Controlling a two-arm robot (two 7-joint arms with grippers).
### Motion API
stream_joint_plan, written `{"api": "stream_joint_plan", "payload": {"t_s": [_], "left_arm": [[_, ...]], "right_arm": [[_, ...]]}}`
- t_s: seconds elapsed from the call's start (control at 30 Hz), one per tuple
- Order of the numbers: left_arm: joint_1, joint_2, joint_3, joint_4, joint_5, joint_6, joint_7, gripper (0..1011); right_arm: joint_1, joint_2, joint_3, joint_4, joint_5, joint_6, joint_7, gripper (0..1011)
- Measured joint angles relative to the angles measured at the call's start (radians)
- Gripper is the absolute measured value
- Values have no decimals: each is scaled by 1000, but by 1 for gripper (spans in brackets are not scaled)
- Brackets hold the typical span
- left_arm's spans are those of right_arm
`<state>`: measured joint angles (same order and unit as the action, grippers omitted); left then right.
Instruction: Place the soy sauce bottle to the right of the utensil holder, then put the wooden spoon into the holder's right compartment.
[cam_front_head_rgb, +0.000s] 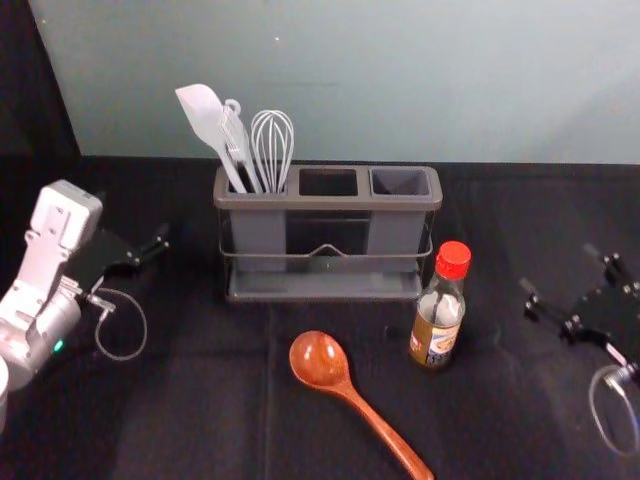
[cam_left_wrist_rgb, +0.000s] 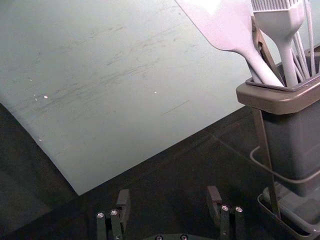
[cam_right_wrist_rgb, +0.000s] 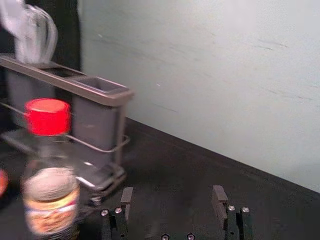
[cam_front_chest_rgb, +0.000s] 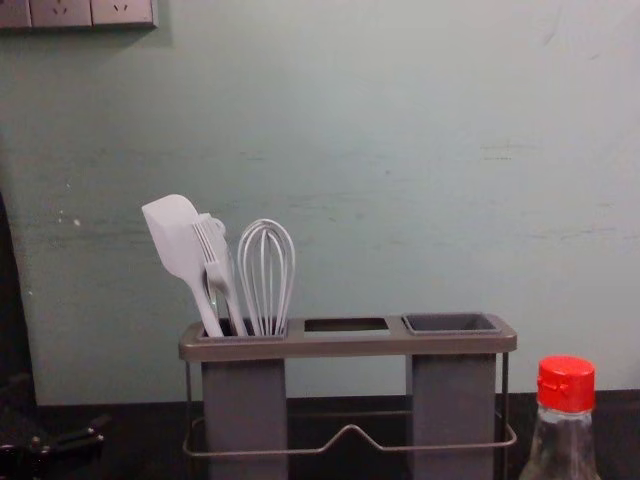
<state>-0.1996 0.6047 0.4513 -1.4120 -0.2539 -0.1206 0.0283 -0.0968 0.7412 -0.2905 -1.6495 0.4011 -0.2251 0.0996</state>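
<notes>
The soy sauce bottle (cam_front_head_rgb: 438, 318), red-capped, stands upright just in front of the utensil holder's (cam_front_head_rgb: 325, 202) right end. In the chest view the bottle (cam_front_chest_rgb: 565, 425) is at the lower right. The wooden spoon (cam_front_head_rgb: 322, 362) lies in front of the holder, its handle pointing front-right. The holder's right compartment (cam_front_chest_rgb: 452, 326) looks empty. My right gripper (cam_front_head_rgb: 558, 268) is right of the bottle; in its wrist view this gripper (cam_right_wrist_rgb: 173, 196) is open, holding nothing. My left gripper (cam_front_head_rgb: 150, 252) is left of the holder; its wrist view shows this gripper (cam_left_wrist_rgb: 168, 197) open and empty.
A white spatula (cam_front_head_rgb: 205, 120), a brush and a whisk (cam_front_head_rgb: 272, 145) stand in the holder's left compartment. Behind the black-covered table (cam_front_head_rgb: 200, 420) rises a pale wall (cam_front_head_rgb: 400, 80). Dark cloth is at the back left.
</notes>
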Motion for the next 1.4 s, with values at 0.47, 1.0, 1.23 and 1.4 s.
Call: {"api": "stream_joint_plan", "payload": {"t_s": [0.47, 1.0, 1.23, 1.4], "left_arm": [[0, 0, 0, 0, 0, 0, 0, 1005], [0, 0, 0, 0, 0, 0, 0, 1005], [0, 0, 0, 0, 0, 0, 0, 1005], [0, 0, 0, 0, 0, 0, 0, 1005]], "right_arm": [[-175, 67, 80, -98, 194, -140, 232, 1002], [18, -55, -19, -42, 152, -45, 331, 1002], [96, -107, -42, 0, 130, 0, 348, 1002], [111, -129, -42, 10, 130, 14, 358, 1002]]}}
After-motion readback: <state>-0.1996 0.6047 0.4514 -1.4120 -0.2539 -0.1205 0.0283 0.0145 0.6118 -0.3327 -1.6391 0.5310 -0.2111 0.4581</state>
